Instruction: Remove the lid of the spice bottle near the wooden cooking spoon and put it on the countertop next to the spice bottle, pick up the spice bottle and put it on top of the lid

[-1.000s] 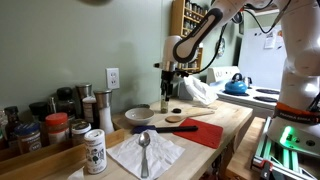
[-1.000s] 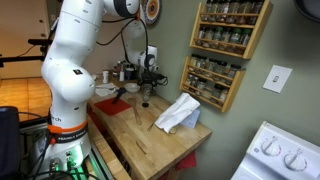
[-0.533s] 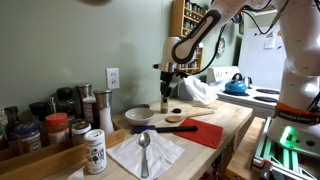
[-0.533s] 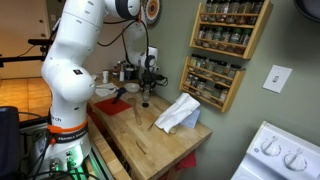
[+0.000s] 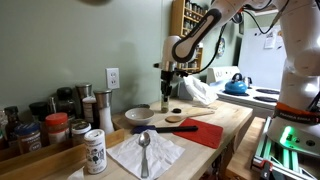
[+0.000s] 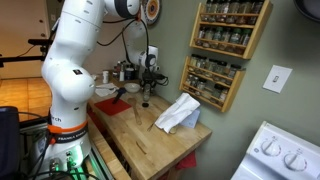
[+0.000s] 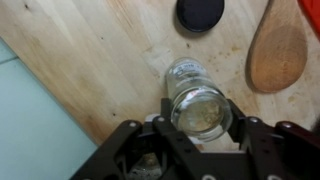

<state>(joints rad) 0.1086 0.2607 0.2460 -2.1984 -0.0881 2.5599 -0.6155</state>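
The spice bottle (image 7: pixel 190 75), a small open glass jar with yellowish-green contents, stands upright on the countertop (image 7: pixel 110 60). My gripper (image 7: pixel 200 112) is shut on the bottle, one jaw pressed against each side of its rim. The lid (image 7: pixel 200 12), a small round dark cap, lies flat on the wood just beyond the bottle. To the right of it lies the wooden cooking spoon (image 7: pixel 278 55). In both exterior views the gripper (image 5: pixel 166 98) (image 6: pixel 146 92) hangs straight down over the counter, beside the lid (image 5: pixel 177 108) and the spoon (image 5: pixel 176 120).
A white bowl (image 5: pixel 138 116) sits close behind the gripper. A napkin with a metal spoon (image 5: pixel 145 150), a white shaker tin (image 5: pixel 94 152) and grouped jars (image 5: pixel 40 130) lie further along the counter. A red cloth (image 5: pixel 205 133), a white cloth (image 6: pixel 178 113) and a wall spice rack (image 6: pixel 225 50) are nearby.
Nothing has visibly moved in the exterior views; the arm stays down at the spice bottle.
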